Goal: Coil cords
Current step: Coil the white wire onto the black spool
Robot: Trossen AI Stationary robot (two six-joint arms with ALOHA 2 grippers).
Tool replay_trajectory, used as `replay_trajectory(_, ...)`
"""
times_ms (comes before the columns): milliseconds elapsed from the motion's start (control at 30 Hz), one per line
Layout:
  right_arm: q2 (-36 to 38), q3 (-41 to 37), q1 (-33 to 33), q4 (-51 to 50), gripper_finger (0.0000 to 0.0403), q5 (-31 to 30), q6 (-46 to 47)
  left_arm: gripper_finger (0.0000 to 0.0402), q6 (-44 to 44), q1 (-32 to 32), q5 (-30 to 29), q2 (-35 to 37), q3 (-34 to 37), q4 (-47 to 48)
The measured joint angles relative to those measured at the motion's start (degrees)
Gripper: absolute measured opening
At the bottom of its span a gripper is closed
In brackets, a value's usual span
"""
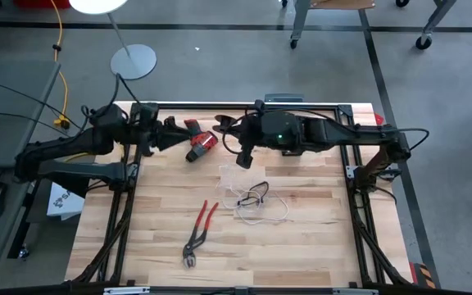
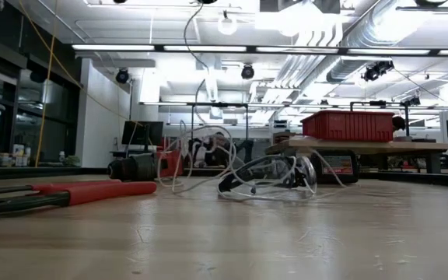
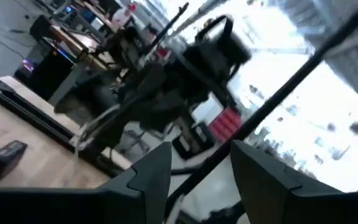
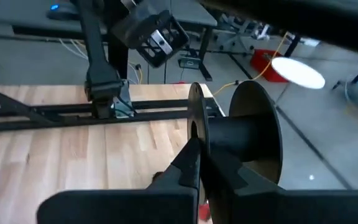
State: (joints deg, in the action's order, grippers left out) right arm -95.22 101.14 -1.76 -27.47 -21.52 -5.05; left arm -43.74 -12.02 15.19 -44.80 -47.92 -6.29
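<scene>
High view is showing both arms stretching over the far edge of the wooden table (image 1: 301,246). Starting at the left, the left gripper (image 1: 173,125) is hovering near the far left corner; in the left wrist view its fingers (image 3: 151,174) are standing apart with nothing between them. Just to its right, a red and black tool (image 1: 201,143) is lying near the far edge. Red-handled pliers (image 1: 199,231) are lying toward the near edge, left of the middle. The thin white cord (image 1: 256,201) is lying in a loose tangle around the middle of the table, with a darker strand (image 1: 258,192) mixed into it; in the low view part of the tangle (image 2: 263,175) is rising off the wood in loops. Further right and toward the far edge, the right gripper (image 1: 222,124) is reaching leftward, and in the right wrist view its fingers (image 4: 191,165) are clamping the flange of the black spool (image 4: 241,134), holding it above the table, with the cord running up toward it.
</scene>
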Motion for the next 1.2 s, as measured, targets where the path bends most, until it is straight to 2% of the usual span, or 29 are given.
replay_trajectory(133,-0.02,1.81,-0.98,-3.43,0.0,-0.75,-2.65,0.0161,11.44,2.24,-2.8,-0.69,-1.94,6.49)
replay_trajectory(333,-0.07,1.97,-2.99,-6.47,0.0,0.72,-3.37,0.0161,35.99,7.09,-12.26,-3.43,-7.74,18.27)
replay_trajectory(500,-0.07,1.97,-3.82,-7.76,0.0,3.41,-2.46,0.0161,51.16,12.0,-21.96,-6.42,-9.87,19.15)
replay_trajectory(667,-0.07,1.97,-2.77,-9.2,0.0,6.97,3.06,0.0161,61.72,16.48,-27.96,-9.93,-10.58,19.0)
replay_trajectory(767,-0.07,1.94,-2.48,-8.6,0.0,7.84,3.75,0.0161,61.47,17.93,-30.69,-12.14,-10.58,18.99)
replay_trajectory(1033,-0.07,1.94,-2.83,-7.93,0.0,8.1,3.57,0.0161,42.67,16.91,-31.48,-13.98,-10.58,18.75)
replay_trajectory(1200,-0.07,1.92,-2.85,-7.43,0.0,8.09,2.63,0.0161,38.76,16.17,-27.75,-14.38,-10.58,14.67)
